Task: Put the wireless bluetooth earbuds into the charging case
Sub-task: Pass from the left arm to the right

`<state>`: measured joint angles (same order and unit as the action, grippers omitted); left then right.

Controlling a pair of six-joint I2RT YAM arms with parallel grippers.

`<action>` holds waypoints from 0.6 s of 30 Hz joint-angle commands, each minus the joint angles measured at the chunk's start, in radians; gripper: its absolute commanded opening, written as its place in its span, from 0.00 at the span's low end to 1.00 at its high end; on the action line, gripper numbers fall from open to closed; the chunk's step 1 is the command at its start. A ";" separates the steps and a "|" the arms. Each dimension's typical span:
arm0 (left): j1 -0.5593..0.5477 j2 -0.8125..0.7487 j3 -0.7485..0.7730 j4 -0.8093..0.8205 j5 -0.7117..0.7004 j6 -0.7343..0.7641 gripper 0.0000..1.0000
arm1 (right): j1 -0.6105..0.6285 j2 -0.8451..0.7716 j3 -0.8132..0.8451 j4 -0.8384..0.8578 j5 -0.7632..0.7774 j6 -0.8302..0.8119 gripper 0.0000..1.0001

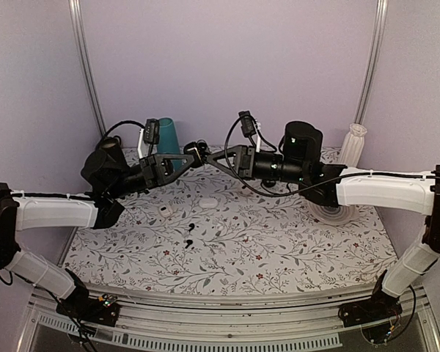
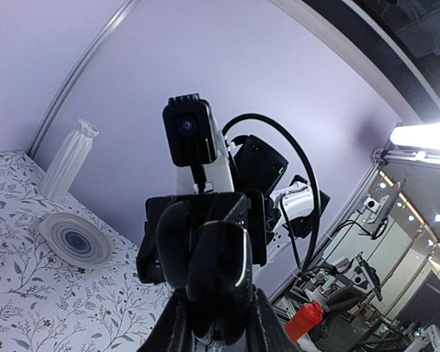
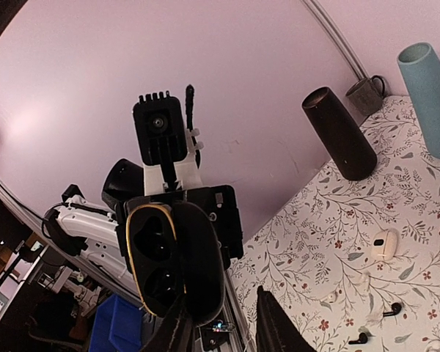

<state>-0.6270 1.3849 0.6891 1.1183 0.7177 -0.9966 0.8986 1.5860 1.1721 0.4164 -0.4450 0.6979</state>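
Both your arms are raised with forearms level, and the grippers meet nose to nose above the table point(image 1: 279, 242). Your left gripper point(image 1: 193, 154) is clamped on the open case point(image 3: 169, 260), held in the air with its sockets facing the right wrist. Your right gripper point(image 1: 207, 157) has its fingers a little apart at the case; you cannot tell whether they grip it. Both earbuds point(image 1: 191, 226) lie on the table below.

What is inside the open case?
Two empty wells show inside the case; the earbuds lie on the table. The case's lower end is partly hidden behind the right gripper.
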 commanded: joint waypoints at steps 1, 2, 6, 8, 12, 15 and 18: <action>0.011 -0.002 -0.001 0.043 0.011 -0.001 0.00 | 0.013 0.024 0.045 0.042 -0.028 0.016 0.27; 0.010 0.000 0.000 0.044 0.011 -0.001 0.00 | 0.013 0.027 0.059 0.043 -0.030 0.018 0.26; 0.010 0.005 0.001 0.043 0.016 -0.003 0.00 | 0.015 0.029 0.062 0.052 -0.033 0.024 0.21; 0.010 0.008 0.001 0.043 0.017 -0.003 0.00 | 0.016 0.029 0.062 0.055 -0.035 0.026 0.20; 0.010 0.015 0.001 0.044 0.016 -0.002 0.00 | 0.017 0.031 0.066 0.054 -0.043 0.029 0.06; 0.010 0.015 0.005 0.035 0.014 0.008 0.00 | 0.018 0.029 0.063 0.050 -0.047 0.030 0.04; 0.010 0.021 0.010 0.023 0.024 0.019 0.07 | 0.017 0.019 0.063 0.035 -0.041 0.020 0.03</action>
<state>-0.6270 1.3899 0.6891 1.1389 0.7319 -0.9981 0.9070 1.6115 1.2053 0.4385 -0.4667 0.7219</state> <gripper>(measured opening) 0.211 0.079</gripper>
